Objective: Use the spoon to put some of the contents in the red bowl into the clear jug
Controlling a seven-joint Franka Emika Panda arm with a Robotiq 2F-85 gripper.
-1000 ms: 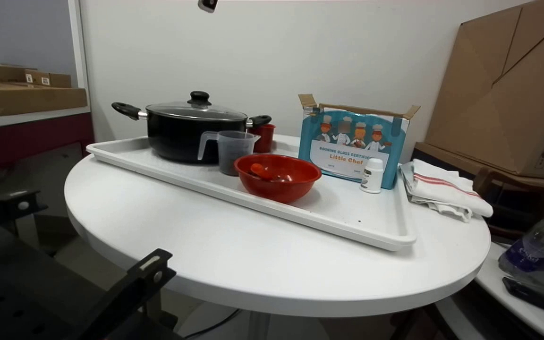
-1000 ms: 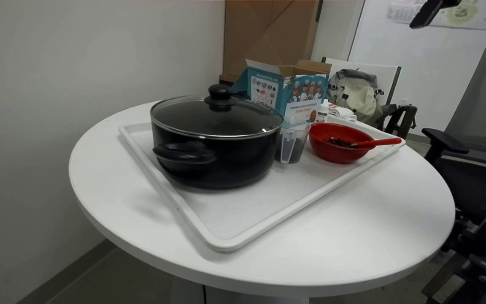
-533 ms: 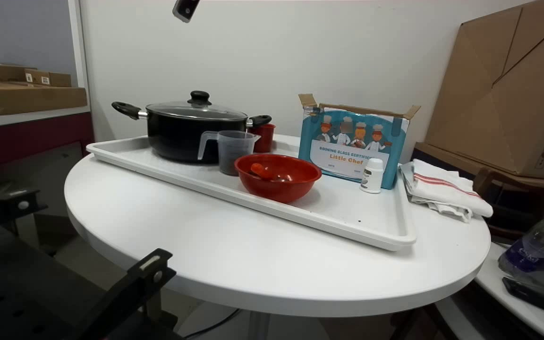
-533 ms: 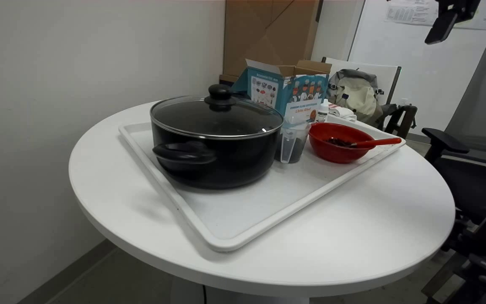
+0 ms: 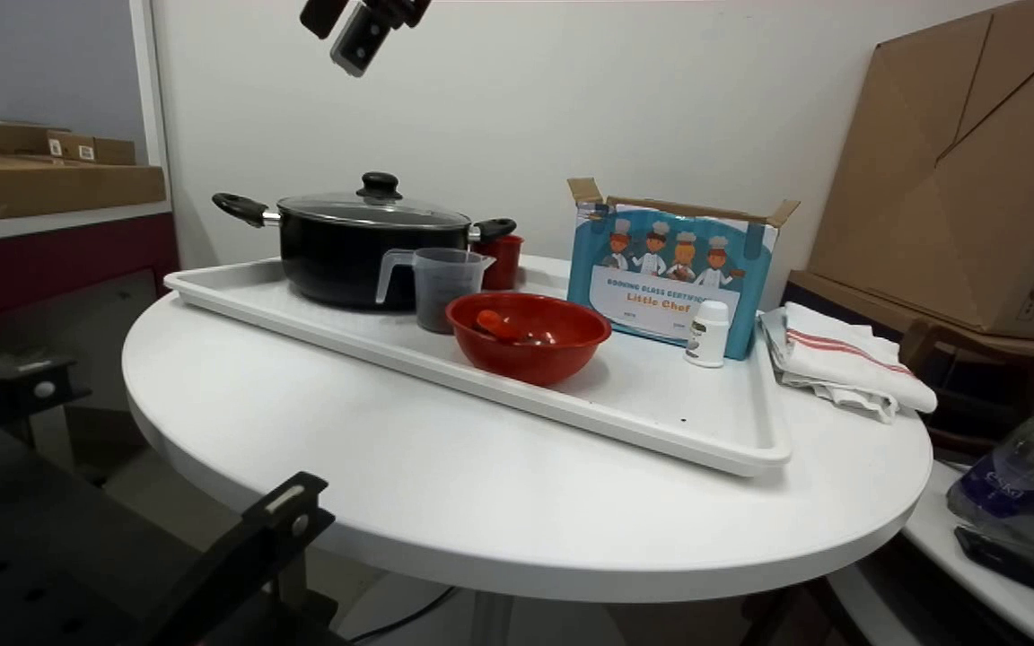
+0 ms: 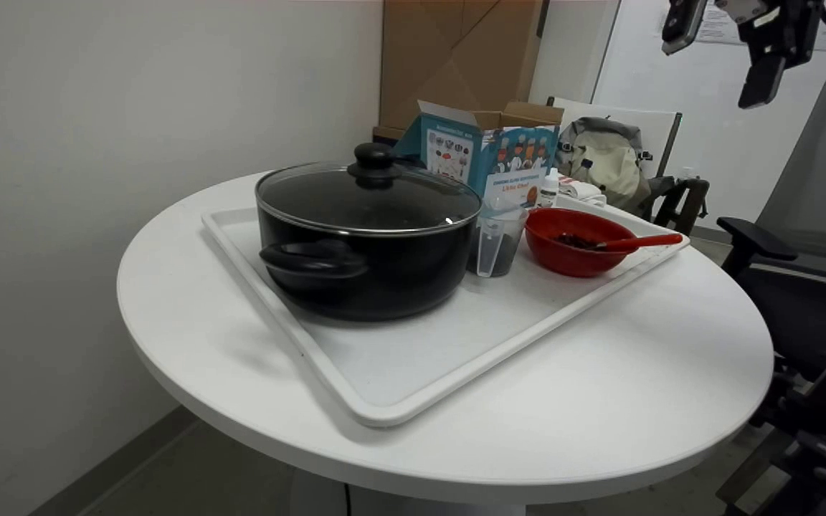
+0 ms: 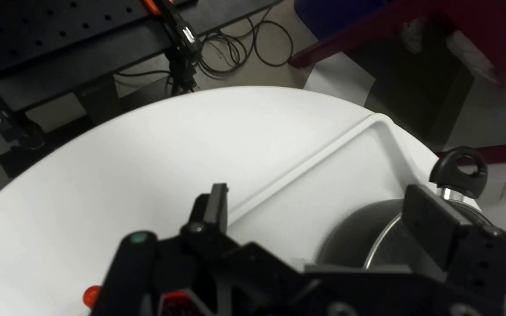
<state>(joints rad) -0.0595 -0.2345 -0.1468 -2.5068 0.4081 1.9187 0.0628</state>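
Observation:
The red bowl (image 5: pixel 530 361) stands on the white tray and shows in both exterior views (image 6: pixel 572 259). It holds dark bits. A red spoon (image 6: pixel 646 242) rests in it, its handle over the rim; the spoon also shows end-on in an exterior view (image 5: pixel 499 326). The clear jug (image 5: pixel 448 285) stands between bowl and pot, upright, its lower part dark (image 6: pixel 500 242). My gripper (image 6: pixel 715 70) is open and empty, high above the table. In the wrist view (image 7: pixel 316 202) its fingers are wide apart; part of the bowl (image 7: pixel 178 303) and the handle's end (image 7: pixel 91 296) show below left.
The black lidded pot (image 5: pixel 364 262) stands on the white tray (image 5: pixel 625 429) beside the jug. A red cup (image 5: pixel 503 263) is behind it. A teal box (image 5: pixel 661 269), a white bottle (image 5: pixel 708 334) and a folded towel (image 5: pixel 845 359) are by the tray's far end.
My gripper has come down further into both exterior views, and both fingers now show. The bowl, spoon, jug and pot have not moved.

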